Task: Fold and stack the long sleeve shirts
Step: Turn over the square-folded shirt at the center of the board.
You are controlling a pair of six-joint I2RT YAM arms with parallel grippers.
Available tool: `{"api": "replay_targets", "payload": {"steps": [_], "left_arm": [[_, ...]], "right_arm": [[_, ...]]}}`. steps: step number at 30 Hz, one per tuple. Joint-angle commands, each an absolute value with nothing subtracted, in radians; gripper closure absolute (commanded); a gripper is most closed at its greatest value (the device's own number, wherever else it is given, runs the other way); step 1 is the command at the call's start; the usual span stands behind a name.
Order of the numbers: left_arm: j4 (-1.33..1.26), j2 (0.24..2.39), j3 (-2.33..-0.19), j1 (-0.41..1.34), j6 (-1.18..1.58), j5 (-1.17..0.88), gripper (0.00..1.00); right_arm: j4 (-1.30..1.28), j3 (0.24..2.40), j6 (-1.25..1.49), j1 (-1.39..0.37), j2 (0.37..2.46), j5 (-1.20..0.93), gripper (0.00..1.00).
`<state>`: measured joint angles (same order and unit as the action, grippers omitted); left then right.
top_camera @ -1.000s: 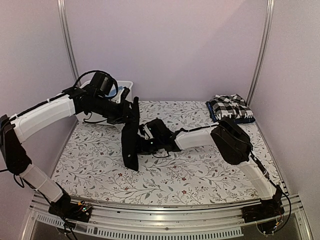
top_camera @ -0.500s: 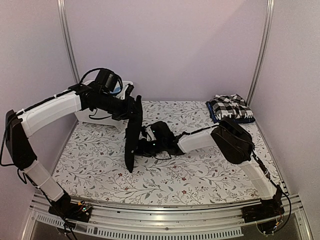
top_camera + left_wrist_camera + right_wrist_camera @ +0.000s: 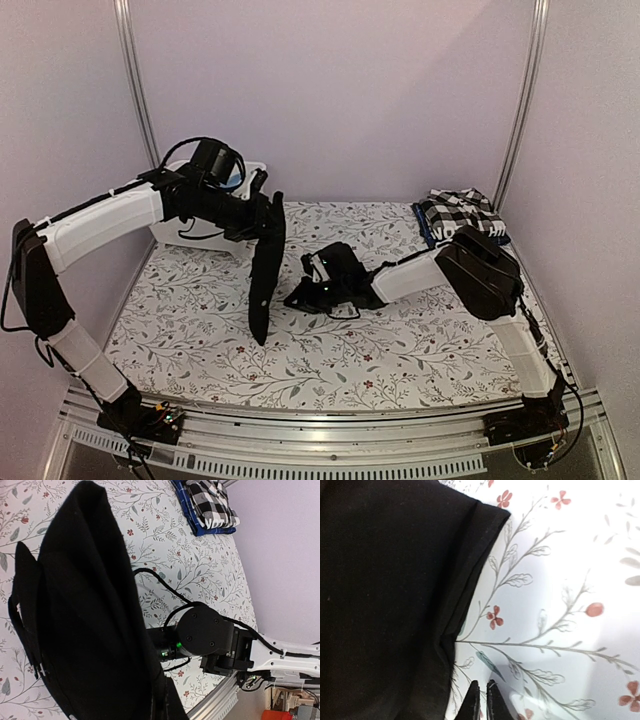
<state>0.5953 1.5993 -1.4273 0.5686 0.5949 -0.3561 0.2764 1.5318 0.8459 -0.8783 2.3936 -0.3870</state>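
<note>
Top external view: we record the black shirt [image 3: 263, 280] hanging as a narrow strip from the left gripper [image 3: 264, 207], which is clamped on its upper edge. Whether the lower end touches the table [image 3: 420, 345] we cannot tell. Against the pictures of a second ago, the right gripper [image 3: 300, 297] has drawn away toward three o'clock. It was then against the strip, and now a sliver of table shows between them. The right wrist view agrees: its fingertips [image 3: 474, 702] stand together with nothing between them, and the black cloth lies just beside them at nine o'clock. The checked shirt [image 3: 460, 212] sits folded at the two o'clock corner of the table, well apart from the work.

We judge that the right arm has either missed the hanging edge or let it go. Either way the black shirt is held at one point only. It is not spread but partly folded, and it needs laying down before folding can go on. One garment looks stacked, while this one has yet to be fully folded
</note>
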Motion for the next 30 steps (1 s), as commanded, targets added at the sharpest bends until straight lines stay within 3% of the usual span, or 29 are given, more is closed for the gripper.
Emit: {"api": "replay_targets", "payload": {"steps": [1,9,16,20,23,27,30], "left_arm": [[0.558,1.616,-1.436,0.556,0.585,-0.377,1.0],[0.509,1.682,-1.443,0.599,0.631,-0.39,1.0],[0.442,1.966,-1.606,0.764,0.743,-0.291,1.0],[0.487,2.22,-1.872,0.854,0.766,-0.295,0.79],[0.58,2.306,-2.066,0.896,0.738,-0.246,0.57],[0.574,2.23,-1.998,0.874,0.733,-0.202,0.45],[0.539,2.109,-1.838,0.845,0.733,-0.163,0.44]], "right_arm": [[0.193,1.465,0.851,-0.848,2.336,-0.364,0.97],[0.21,1.275,0.819,-0.75,2.128,-0.368,0.97],[0.04,1.065,0.718,-0.603,1.8,-0.271,0.83],[-0.037,0.903,0.669,-0.493,1.59,-0.192,0.67],[-0.066,0.855,0.645,-0.478,1.487,-0.185,0.54],[-0.069,0.841,0.621,-0.499,1.486,-0.216,0.42],[-0.08,0.87,0.593,-0.543,1.522,-0.215,0.36]]}}
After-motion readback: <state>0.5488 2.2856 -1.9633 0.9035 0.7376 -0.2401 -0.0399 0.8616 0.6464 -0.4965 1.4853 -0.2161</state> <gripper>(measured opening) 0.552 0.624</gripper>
